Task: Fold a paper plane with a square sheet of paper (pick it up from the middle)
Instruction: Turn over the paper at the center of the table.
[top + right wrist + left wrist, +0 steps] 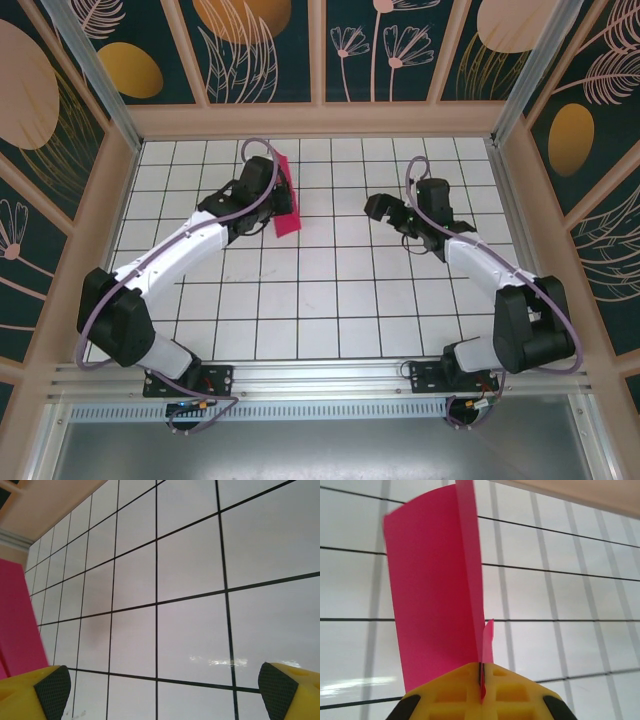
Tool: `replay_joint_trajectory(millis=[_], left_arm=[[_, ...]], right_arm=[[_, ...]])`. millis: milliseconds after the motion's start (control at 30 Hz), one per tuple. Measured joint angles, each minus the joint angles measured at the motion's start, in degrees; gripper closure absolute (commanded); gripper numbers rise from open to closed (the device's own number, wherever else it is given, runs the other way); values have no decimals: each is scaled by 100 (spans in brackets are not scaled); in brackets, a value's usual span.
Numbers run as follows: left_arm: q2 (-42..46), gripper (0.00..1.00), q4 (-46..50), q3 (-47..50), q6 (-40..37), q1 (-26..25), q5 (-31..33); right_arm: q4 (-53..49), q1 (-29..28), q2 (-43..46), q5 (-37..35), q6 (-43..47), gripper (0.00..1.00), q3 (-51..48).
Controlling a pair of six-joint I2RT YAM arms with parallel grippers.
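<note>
Progress, we judged, was partial: left pincer [481, 680] clamped the creased square sheet of paper [435, 595] at eleven o'clock, right pincer [165, 690] gaped empty, most folds remained.

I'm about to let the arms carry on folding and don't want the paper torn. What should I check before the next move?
1. Left tool shut on the folded pink paper: ok.
2. Right tool open and empty: ok.
3. Tools well apart over the table: ok.
4. Paper smooth, not crumpled: ok.
5. Paper's far end clear of the table: cannot tell.
</note>
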State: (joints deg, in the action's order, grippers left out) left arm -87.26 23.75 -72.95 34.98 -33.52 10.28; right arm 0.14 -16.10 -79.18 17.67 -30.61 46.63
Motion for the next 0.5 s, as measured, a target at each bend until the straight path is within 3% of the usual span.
replay_joint_trajectory(millis=[167,333,500], left_arm=[[-719,100,960,-658,-188,-109,1637],[-2083,100,1897,-1335,-173,-313,3117],[-3377,100,2507,-1930,-177,-538,3834]], right_arm=[[-7,133,39,-350,-129,1,-42],[-17,350,37,-503,-216,1,-44],[-61,542,15,-566,-284,1,-44]])
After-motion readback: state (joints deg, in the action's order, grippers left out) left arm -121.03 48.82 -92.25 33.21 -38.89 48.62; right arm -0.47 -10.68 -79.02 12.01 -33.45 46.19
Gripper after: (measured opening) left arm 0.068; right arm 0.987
